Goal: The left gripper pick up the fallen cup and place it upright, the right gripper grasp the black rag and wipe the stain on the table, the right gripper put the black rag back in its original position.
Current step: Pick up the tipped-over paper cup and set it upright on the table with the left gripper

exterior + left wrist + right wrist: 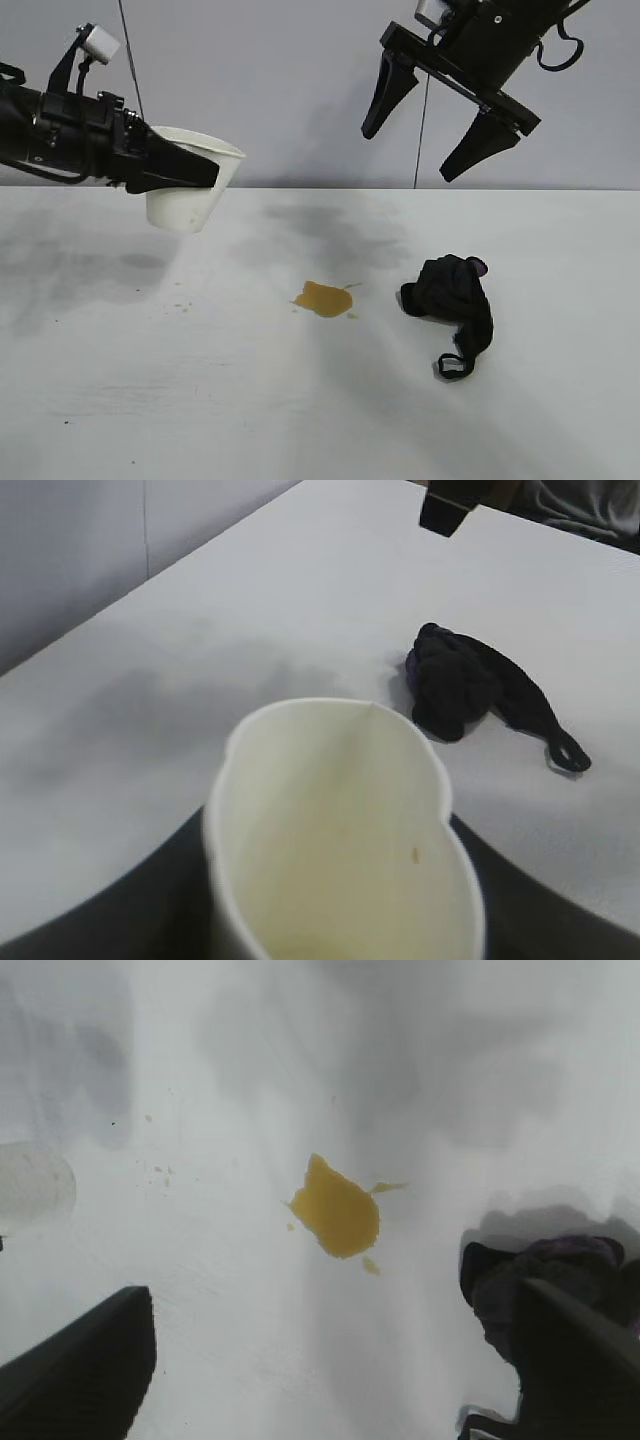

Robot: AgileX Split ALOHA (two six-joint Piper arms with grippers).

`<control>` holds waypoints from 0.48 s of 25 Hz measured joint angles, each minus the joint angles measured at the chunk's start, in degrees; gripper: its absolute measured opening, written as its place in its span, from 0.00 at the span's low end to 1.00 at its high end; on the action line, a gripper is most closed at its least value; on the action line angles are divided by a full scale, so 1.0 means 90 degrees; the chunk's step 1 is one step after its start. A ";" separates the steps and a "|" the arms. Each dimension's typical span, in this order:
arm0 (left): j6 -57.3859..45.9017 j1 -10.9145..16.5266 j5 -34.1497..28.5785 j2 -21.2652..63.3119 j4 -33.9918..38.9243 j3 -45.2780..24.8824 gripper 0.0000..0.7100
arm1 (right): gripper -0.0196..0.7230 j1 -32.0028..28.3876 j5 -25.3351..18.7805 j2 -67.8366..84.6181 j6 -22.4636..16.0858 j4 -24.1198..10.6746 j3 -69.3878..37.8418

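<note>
The left gripper [195, 170] is clamped on the cup [190, 190] and holds it in the air above the left part of the table [120, 400], mouth up, squeezed oval. Much bare room lies under it. The stain [325, 298] is near the middle, the black rag [455, 300] just beside it. The right gripper [432, 118] hangs high above the rag, wide open and holding nothing.
</note>
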State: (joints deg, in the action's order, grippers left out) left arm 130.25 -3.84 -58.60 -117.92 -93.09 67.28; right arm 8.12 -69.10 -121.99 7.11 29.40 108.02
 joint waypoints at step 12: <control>0.1570 0.0000 -0.0540 -0.0482 -0.0428 -0.0868 0.51 | 0.92 0.0000 0.0000 0.0000 0.0000 -0.0007 0.0000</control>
State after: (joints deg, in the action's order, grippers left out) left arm 144.37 -3.84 -63.45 -122.25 -96.94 59.47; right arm 8.12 -69.10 -121.99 7.11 29.34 108.02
